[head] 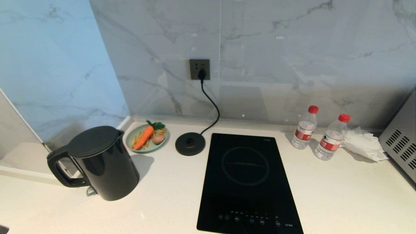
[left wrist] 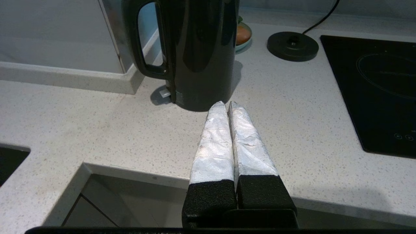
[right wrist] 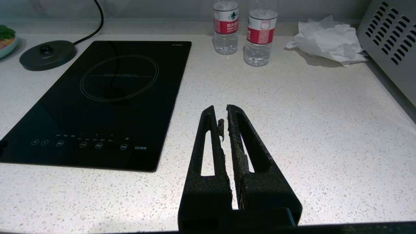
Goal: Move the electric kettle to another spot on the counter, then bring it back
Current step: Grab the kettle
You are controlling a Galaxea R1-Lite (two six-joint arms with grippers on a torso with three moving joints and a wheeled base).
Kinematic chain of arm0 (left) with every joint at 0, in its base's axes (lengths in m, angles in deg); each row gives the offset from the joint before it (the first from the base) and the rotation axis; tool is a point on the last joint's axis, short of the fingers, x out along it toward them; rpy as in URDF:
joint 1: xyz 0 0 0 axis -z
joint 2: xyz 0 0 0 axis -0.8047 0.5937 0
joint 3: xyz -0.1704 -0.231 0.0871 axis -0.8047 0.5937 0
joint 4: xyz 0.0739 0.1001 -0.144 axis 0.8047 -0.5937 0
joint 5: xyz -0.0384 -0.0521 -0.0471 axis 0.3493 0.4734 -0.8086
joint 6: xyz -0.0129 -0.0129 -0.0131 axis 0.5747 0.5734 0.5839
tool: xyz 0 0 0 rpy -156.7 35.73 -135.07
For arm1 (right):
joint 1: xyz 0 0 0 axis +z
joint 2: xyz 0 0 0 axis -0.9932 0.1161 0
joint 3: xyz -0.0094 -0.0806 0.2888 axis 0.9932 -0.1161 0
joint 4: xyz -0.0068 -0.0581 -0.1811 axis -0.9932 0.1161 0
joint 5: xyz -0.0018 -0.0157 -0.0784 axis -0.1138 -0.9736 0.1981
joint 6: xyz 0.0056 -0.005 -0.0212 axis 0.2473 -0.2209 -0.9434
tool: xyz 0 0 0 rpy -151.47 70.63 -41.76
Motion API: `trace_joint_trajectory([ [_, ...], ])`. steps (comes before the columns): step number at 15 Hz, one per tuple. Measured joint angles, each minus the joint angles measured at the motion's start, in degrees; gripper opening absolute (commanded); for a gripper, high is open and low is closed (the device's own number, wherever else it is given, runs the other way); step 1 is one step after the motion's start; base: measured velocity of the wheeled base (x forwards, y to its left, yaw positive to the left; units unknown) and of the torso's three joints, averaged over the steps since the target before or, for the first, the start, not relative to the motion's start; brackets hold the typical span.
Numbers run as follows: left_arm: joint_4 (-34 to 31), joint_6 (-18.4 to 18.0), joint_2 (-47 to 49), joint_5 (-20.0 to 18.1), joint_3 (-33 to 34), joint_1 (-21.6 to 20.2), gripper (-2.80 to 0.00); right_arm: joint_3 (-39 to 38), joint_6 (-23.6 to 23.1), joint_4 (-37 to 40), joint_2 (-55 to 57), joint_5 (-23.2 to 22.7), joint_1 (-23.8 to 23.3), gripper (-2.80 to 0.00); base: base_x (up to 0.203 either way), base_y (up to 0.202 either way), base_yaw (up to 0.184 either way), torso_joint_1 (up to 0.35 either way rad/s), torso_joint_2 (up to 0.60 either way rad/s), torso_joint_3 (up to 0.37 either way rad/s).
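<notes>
The electric kettle (head: pixel 100 162), a glossy black jug with a flat lid, stands upright on the counter (head: pixel 169 195) at the left, off its base, with its loop handle pointing left. In the left wrist view the kettle (left wrist: pixel 201 48) is just ahead of my left gripper (left wrist: pixel 227 103). That gripper's white-wrapped fingers are pressed together, empty, and stop short of the kettle's foot. My right gripper (right wrist: pixel 221 109) hovers over bare counter to the right of the hob, shut on nothing. Neither arm shows in the head view.
The round corded base disc (head: pixel 190 144) sits to the left of the black hob (head: pixel 247 182). A plate with a toy carrot (head: pixel 147 138) is behind the kettle. Two water bottles (head: pixel 305 131), crumpled tissue (head: pixel 364 143) and a vented metal appliance (head: pixel 403 146) stand at the right. A raised ledge (left wrist: pixel 65 78) lies left of the kettle.
</notes>
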State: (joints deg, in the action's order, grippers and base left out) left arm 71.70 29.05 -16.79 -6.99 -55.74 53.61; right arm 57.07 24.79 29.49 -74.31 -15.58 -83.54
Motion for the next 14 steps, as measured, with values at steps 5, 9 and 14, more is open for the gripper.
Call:
trace_joint_trajectory([
  [5,0.4,-0.4,0.0,0.1,0.0,-0.1,-2.80,0.0,0.0,0.0,0.0,0.0,0.0,-2.80,0.000,0.000,0.000,0.000,0.00,0.000],
  [9,-1.0,3.1,0.4,-0.8,-5.9,-0.1,-2.80,0.0,0.0,0.0,0.0,0.0,0.0,-2.80,0.000,0.000,0.000,0.000,0.00,0.000],
  [14,-5.0,6.2,11.1,-7.6,-18.1,-0.3,-2.80,0.0,0.0,-0.1,0.0,-0.1,-0.1,-2.80,0.000,0.000,0.000,0.000,0.00,0.000],
])
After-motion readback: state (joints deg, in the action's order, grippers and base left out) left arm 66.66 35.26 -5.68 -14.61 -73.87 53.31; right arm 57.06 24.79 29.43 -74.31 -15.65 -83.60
